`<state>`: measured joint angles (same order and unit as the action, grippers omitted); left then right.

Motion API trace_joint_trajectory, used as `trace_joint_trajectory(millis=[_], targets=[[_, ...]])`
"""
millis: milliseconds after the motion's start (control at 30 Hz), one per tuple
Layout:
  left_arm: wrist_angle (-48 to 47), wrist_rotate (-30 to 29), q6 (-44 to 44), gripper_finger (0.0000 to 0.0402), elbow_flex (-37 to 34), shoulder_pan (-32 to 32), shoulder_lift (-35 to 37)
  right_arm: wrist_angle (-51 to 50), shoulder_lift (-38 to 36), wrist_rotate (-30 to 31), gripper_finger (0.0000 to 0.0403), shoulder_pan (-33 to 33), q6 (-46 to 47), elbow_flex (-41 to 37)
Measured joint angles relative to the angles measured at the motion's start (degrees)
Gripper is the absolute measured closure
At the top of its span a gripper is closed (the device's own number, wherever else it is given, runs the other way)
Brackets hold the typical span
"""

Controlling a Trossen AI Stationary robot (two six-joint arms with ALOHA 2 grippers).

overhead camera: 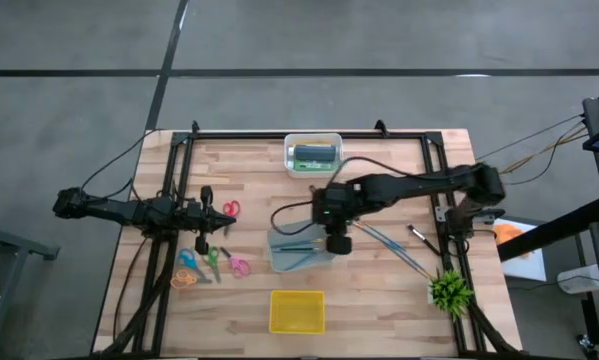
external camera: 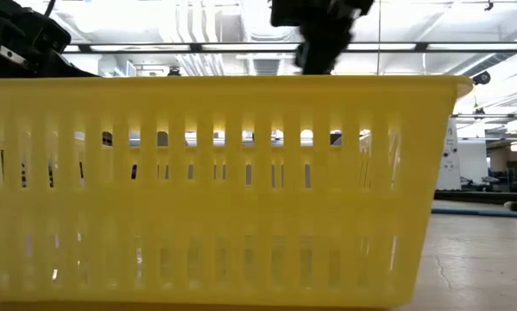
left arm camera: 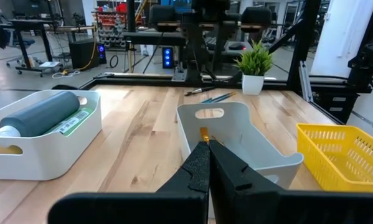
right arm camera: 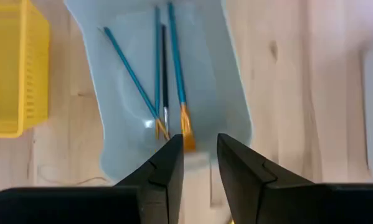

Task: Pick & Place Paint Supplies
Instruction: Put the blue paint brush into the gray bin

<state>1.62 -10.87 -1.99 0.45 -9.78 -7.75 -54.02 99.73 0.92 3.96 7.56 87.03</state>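
On the wooden worktop (overhead camera: 379,300) a pale blue-grey tray (overhead camera: 284,256) lies near the centre, and the right end effector (overhead camera: 336,243) hangs over its 3 o'clock end. The right wrist view looks straight down into this tray (right arm camera: 230,93): three thin blue-handled brushes (right arm camera: 174,56) lie inside it, two side by side and one slanted, their bristle ends gathered close under the end effector (right arm camera: 198,163). Its two dark fingers (right arm camera: 167,165) stand a little apart, with one brush's orange-brown tip showing in the gap; whether they actually pinch that brush I cannot tell. At 12 o'clock from the tray sits a white bin (overhead camera: 312,153) holding a dark tube (overhead camera: 314,155) with a white cap, lying on its side on top of something green. At 6 o'clock stands a yellow slotted basket (overhead camera: 296,311); nothing shows inside it from above. More brushes (overhead camera: 394,250) lie loose on the wood at 3 o'clock of the tray, toward a green spiky plant (overhead camera: 449,290) at 4 o'clock. Coloured scissors (overhead camera: 211,262) lie scattered at 9 o'clock. The left end effector (overhead camera: 211,209) waits there, above the scissors, its fingers (left arm camera: 202,171) pressed together on nothing.
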Motion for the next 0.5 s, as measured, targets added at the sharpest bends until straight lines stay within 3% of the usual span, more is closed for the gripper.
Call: trace_joint_trajectory(millis=[500], targets=[[0.0, 0.0, 0.0, 0.0401, 0.0, 0.0, 0.0, 6.0, -21.2, 8.5, 0.031, 11.2, 37.4, -31.3]])
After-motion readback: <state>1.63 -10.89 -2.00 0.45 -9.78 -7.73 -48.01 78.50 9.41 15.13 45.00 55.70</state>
